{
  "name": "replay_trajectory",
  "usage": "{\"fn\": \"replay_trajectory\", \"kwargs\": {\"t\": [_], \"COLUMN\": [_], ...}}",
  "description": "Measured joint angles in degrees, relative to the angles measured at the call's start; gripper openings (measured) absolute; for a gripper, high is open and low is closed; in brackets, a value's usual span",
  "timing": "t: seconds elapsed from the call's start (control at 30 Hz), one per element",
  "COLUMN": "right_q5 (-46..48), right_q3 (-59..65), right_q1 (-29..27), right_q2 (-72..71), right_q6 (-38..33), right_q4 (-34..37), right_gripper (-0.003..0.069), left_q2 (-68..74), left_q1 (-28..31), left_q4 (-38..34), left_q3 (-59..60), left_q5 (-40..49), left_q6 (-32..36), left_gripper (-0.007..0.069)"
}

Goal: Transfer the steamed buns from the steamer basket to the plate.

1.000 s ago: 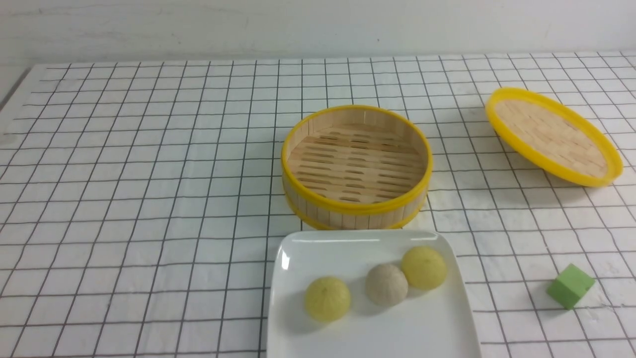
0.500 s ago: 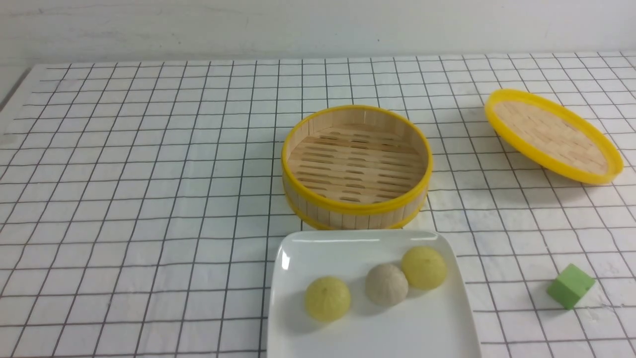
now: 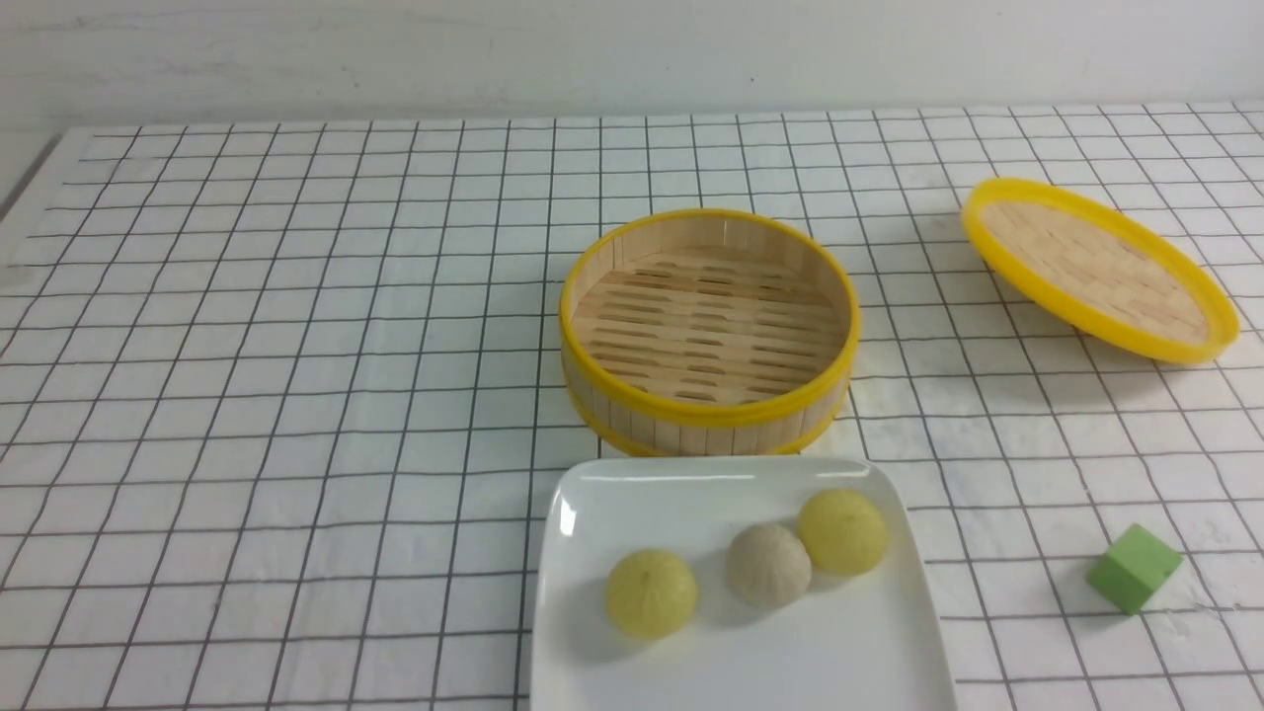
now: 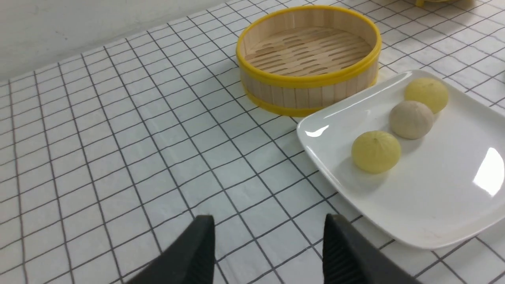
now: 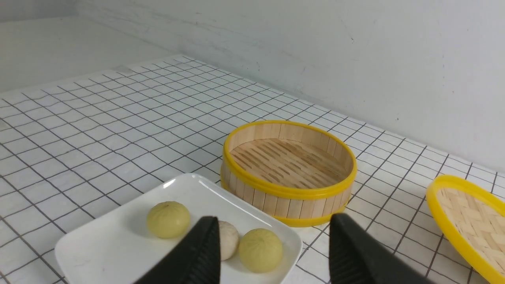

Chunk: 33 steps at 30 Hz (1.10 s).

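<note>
Three steamed buns lie on the white plate [image 3: 869, 652]: a pale yellow one [image 3: 651, 592], a beige one [image 3: 768, 565] and another yellow one [image 3: 842, 531]. Behind the plate stands the steamer basket [image 3: 709, 331], with nothing on its slatted floor. Neither arm shows in the front view. In the left wrist view my left gripper [image 4: 270, 221] hangs open over the cloth, apart from the plate [image 4: 434, 197] and holding nothing. In the right wrist view my right gripper [image 5: 274, 221] is open and empty, back from the plate [image 5: 114, 252] and the basket [image 5: 289, 167].
The shallow yellow-rimmed woven lid [image 3: 1098, 270] lies tilted at the back right. A green cube [image 3: 1133, 567] sits at the front right. A white cloth with a black grid [image 3: 296, 395] covers the table, and a pale wall [image 3: 632, 49] closes the back.
</note>
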Motion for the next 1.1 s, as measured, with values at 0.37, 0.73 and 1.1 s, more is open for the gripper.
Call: {"fn": "replay_trajectory", "kwargs": {"t": [0.37, 0.73, 1.1], "right_q5": [0.0, 0.0, 0.0], "right_q3": [0.0, 0.0, 0.0], "right_q1": [0.0, 0.0, 0.0], "right_q2": [0.0, 0.0, 0.0], "right_q6": [0.0, 0.0, 0.0], "right_q4": [0.0, 0.0, 0.1], "right_gripper": [0.0384, 0.0356, 0.0279], "left_q2": [0.0, 0.0, -2.4], "left_q1": [0.0, 10.0, 27.4], "left_q4": [1.3, -6.0, -7.6], "left_q3": [2.4, 19.8, 26.6], "left_q5": [-8.3, -24.6, -27.6], "left_q6": [-3.0, -4.5, 0.0], "left_gripper": [0.0391, 0.0376, 0.0373]}}
